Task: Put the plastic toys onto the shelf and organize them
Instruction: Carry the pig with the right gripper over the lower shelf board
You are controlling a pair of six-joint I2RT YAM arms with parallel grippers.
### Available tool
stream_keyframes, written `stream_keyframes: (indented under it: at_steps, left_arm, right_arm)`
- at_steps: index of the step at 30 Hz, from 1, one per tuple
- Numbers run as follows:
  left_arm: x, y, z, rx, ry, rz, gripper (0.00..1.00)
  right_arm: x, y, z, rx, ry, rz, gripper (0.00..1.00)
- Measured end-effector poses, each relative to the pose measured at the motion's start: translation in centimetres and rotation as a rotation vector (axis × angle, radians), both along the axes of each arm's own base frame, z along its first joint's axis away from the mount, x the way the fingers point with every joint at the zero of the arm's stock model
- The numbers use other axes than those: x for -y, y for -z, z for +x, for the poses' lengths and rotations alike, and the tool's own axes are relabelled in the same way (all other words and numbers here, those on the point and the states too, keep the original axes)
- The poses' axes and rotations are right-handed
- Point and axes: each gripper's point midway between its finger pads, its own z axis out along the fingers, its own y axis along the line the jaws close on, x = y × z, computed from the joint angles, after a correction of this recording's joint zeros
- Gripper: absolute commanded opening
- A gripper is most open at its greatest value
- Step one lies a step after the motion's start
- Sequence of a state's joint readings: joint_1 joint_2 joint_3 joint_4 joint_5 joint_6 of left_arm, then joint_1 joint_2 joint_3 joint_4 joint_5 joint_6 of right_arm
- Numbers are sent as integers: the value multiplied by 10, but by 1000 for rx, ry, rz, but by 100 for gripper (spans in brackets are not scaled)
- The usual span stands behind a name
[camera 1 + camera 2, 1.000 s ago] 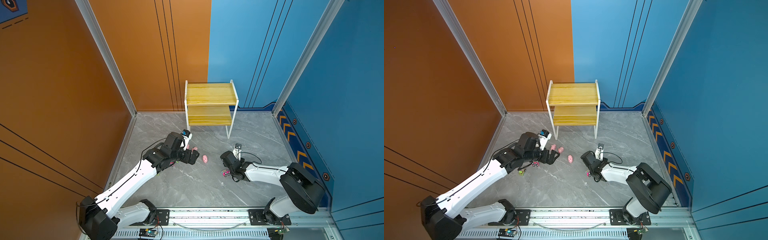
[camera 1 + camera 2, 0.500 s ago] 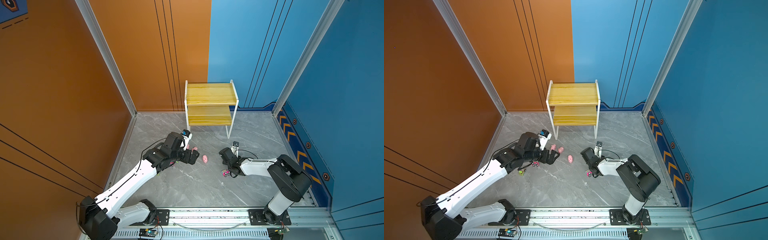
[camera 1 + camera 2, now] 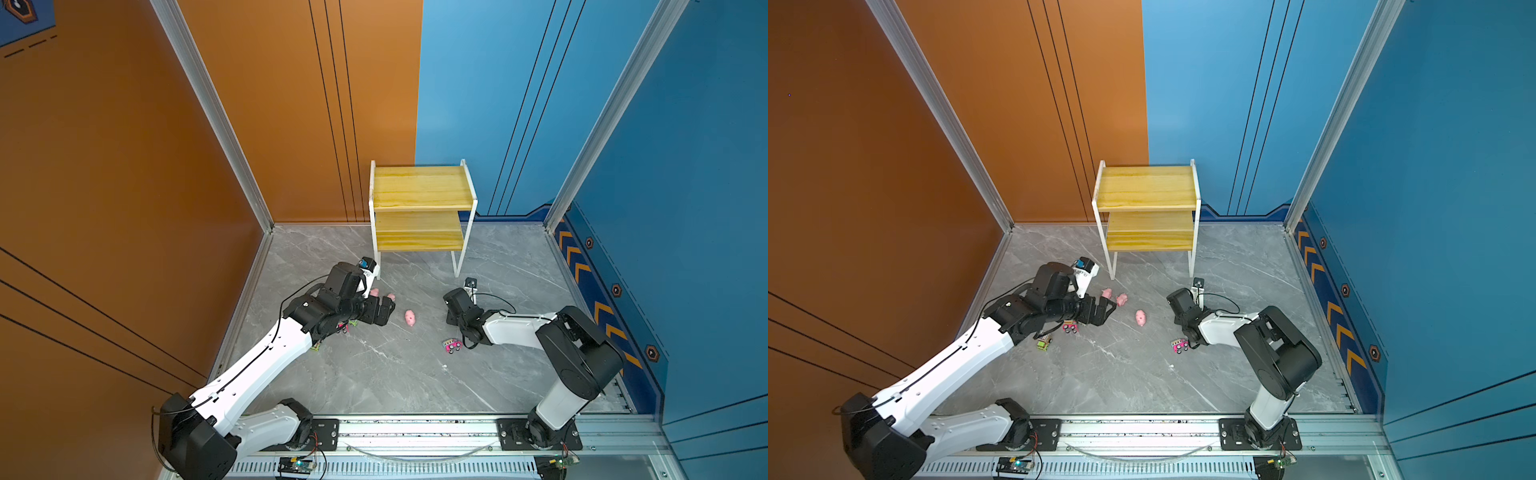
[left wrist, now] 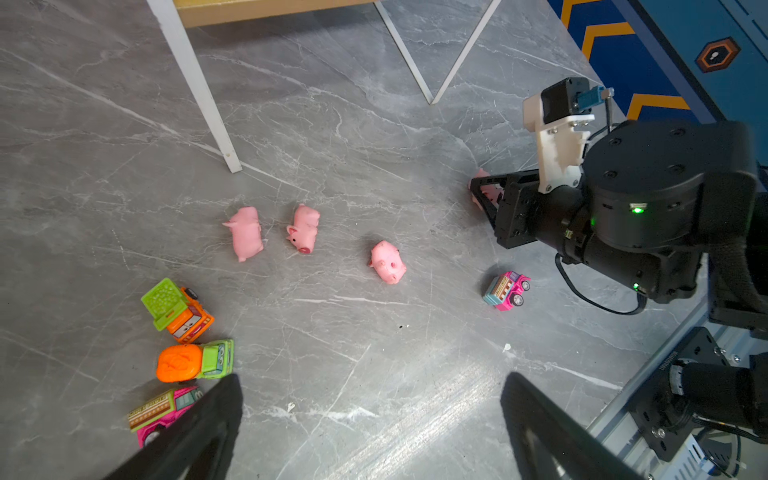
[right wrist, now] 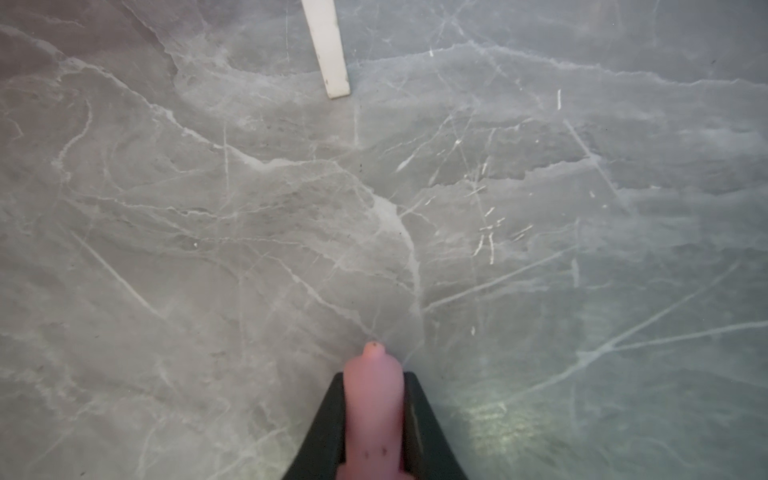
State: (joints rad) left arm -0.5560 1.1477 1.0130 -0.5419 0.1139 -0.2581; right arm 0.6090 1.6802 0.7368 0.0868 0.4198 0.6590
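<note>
Toys partly hiding behind grippers and running off frame edges.
The pink pig (image 5: 373, 399) between the fingers of the right gripper (image 5: 374, 376) is showing blurred and cut off; a pink truck (image 4: 160, 409) is lying half covered by a finger of the left gripper (image 4: 370, 378).

Both top views: mounted high above rail (image 3: 415, 428), opposite shelf (image 3: 419, 191), tilted down toward it; near-identical sight of whole worktop (image 3: 395, 374), slightly offset. Left wrist view: low, in front of shelf, looking down past shelf leg (image 4: 195, 91) toward right arm (image 4: 644, 199). Right wrist view: skimming worktop, very close, one shelf leg ahead.
</note>
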Motion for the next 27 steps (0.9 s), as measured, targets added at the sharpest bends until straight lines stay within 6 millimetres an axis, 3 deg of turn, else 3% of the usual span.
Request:
stream_keyframes:
  at_steps: [4, 12, 21, 27]
  left_arm:
    - [-5, 1, 4, -5, -17, -5, 98]
    - [-17, -1, 13, -13, -63, -27, 98]
    - [-31, -3, 22, -17, -113, -51, 98]
    - [-53, -8, 34, -8, -188, -78, 98]
  right_arm:
    - [-8, -20, -2, 23, -53, 25, 21]
    - [-42, -90, 3, 164, -209, 82, 21]
    - [-84, -166, 35, 322, -340, 120, 22]
    - [-128, -186, 58, 371, -426, 142, 22]
